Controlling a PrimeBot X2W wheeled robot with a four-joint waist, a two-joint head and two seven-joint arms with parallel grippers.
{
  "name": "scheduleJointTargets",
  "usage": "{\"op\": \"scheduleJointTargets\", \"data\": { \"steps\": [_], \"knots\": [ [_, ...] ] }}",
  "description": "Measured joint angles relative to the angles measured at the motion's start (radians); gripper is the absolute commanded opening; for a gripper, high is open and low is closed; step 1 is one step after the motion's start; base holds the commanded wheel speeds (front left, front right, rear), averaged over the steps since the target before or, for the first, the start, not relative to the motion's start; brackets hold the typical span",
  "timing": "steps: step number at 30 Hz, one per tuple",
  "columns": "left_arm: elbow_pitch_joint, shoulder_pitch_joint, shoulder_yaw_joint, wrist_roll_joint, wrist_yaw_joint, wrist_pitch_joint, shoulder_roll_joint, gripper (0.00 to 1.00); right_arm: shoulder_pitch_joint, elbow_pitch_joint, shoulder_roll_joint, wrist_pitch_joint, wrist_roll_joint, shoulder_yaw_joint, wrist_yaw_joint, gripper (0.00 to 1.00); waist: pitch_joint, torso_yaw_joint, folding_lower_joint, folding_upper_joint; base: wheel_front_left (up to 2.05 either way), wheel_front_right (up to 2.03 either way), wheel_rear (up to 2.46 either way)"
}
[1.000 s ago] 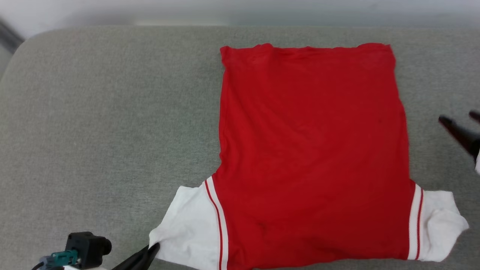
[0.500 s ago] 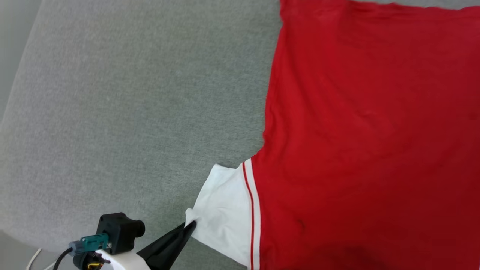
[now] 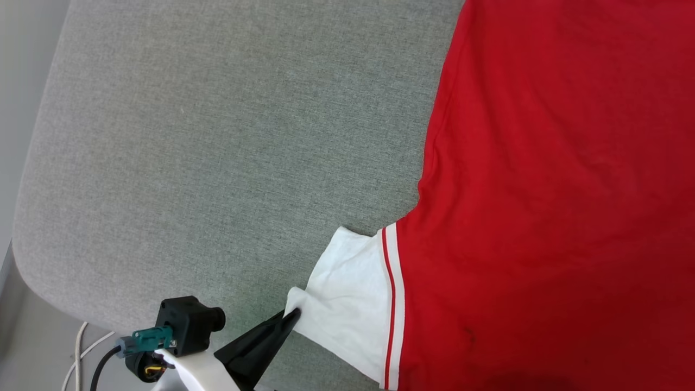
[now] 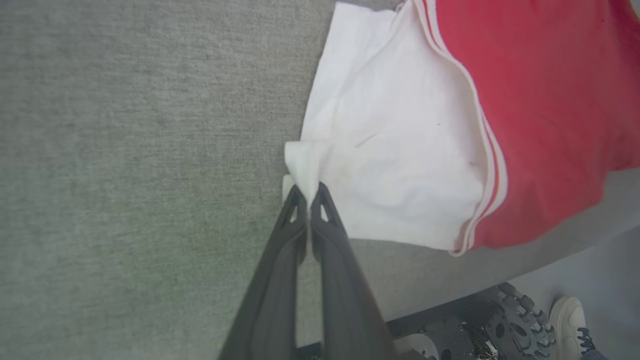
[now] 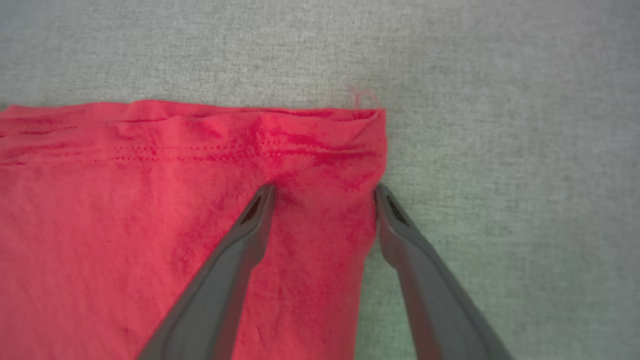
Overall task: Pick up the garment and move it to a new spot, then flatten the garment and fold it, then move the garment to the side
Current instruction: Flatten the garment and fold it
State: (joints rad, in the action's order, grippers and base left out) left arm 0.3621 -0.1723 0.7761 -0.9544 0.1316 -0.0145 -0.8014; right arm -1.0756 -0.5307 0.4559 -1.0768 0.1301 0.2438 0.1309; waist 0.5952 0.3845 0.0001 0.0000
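At far left in the head view, a white cable [image 3: 80, 347] trails over the pale floor [image 3: 21, 353] below the rounded edge of the grey fabric cushion [image 3: 217, 163]. Next, near the bottom edge, sits the black wrist camera block [image 3: 187, 323] with its teal connector [image 3: 145, 340]. Just right of it, the left gripper [image 3: 292, 316] has its two dark fingers pressed together on the outer corner of the white sleeve [image 3: 347, 304], a small fold of cloth pinched between the tips; the left wrist view confirms this nip. Rightward, red-white striped trim [image 3: 392, 304] joins the sleeve to the body of the garment [image 3: 543, 190], which lies flat on the cushion, plain red side up, running off the top and right edges of the head view. At lower right in the left wrist view, a pale shoe [image 4: 567, 312] stands on the floor. In the right wrist view, the right gripper [image 5: 324, 190] is spread wide at the garment's stitched hem corner [image 5: 367, 125]: one finger over red cloth, the other just beside the side edge, over grey cushion; contact cannot be judged
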Motion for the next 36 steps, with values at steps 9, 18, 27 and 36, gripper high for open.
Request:
{"op": "scheduleJointTargets", "data": {
  "steps": [9,18,27,36],
  "knots": [
    [-0.019,-0.018,0.004,0.001,-0.018,0.011,0.021,0.00,0.003,0.060,-0.007,-0.116,-0.045,0.017,0.000,0.00,0.019,0.022,0.0000,0.0000,0.00,0.00,0.00],
    [-0.047,-0.020,0.008,0.000,-0.023,0.017,0.025,0.00,0.103,0.096,-0.017,-0.124,-0.005,0.023,0.000,0.00,-0.025,0.007,0.0000,0.0000,0.00,0.00,0.00],
    [-0.058,0.014,-0.003,-0.022,0.005,0.013,-0.004,0.00,0.289,0.105,-0.028,-0.102,0.080,-0.008,0.000,0.00,-0.142,-0.057,-0.0001,0.0000,0.00,0.00,0.00],
    [-0.077,0.096,-0.021,-0.071,0.057,0.035,-0.027,0.00,0.597,0.210,-0.021,-0.049,0.269,-0.118,0.000,0.00,-0.307,-0.202,-0.0002,0.0000,0.00,0.00,0.00]
  ]
}}
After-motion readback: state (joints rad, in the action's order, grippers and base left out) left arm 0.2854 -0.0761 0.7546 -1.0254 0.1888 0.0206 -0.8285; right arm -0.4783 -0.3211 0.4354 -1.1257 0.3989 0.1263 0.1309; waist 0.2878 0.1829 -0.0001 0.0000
